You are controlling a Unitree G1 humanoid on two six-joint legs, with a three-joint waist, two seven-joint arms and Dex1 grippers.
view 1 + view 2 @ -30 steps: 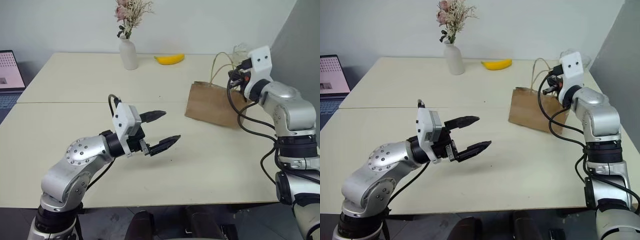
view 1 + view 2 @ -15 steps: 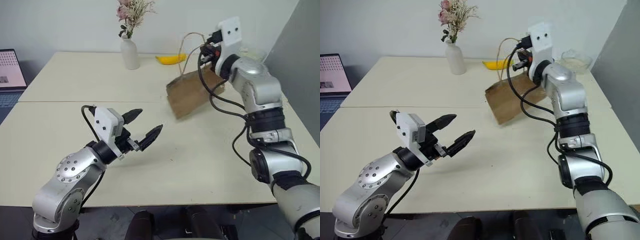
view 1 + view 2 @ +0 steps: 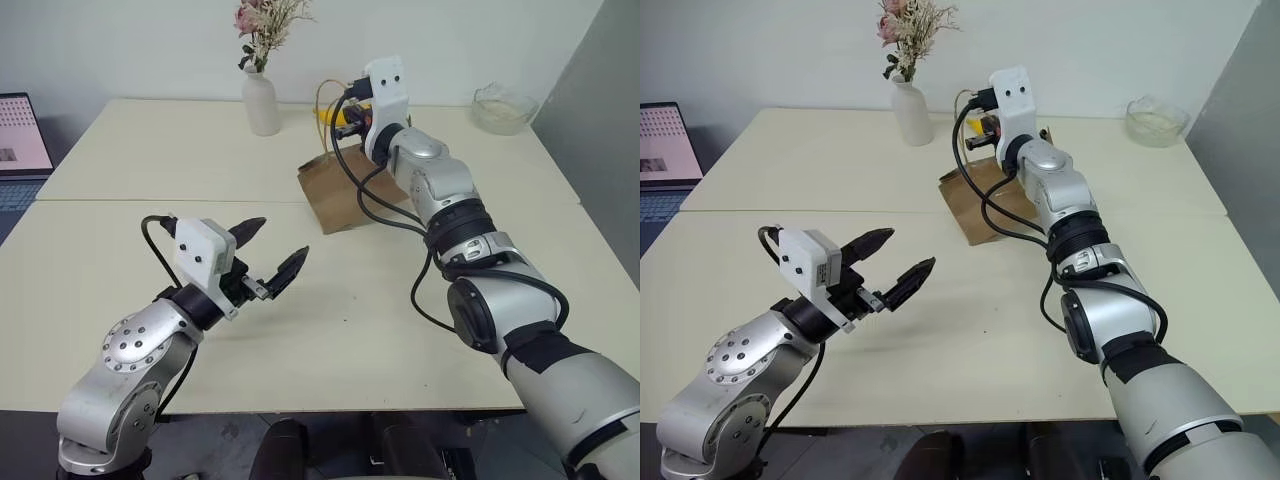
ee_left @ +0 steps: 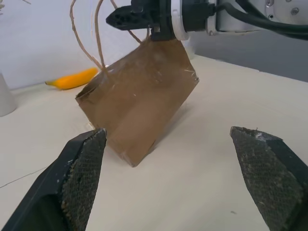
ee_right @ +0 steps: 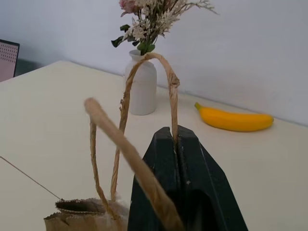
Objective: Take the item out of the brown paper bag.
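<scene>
Soft, even light fills the room, and the pale table (image 3: 120, 160) reads bright without glare. Shadows are faint: a weak one lies under the bag (image 4: 139, 103). In the right wrist view a handle loop (image 5: 130, 154) close to the lens is blurred, while the vase (image 5: 143, 89) stays fairly sharp.

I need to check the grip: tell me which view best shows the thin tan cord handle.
The right wrist view: the thin tan cord handle is pinched between the shut right gripper. Both eye views show it small and far; the left wrist view shows loops above the crumpled brown paper bag.
</scene>
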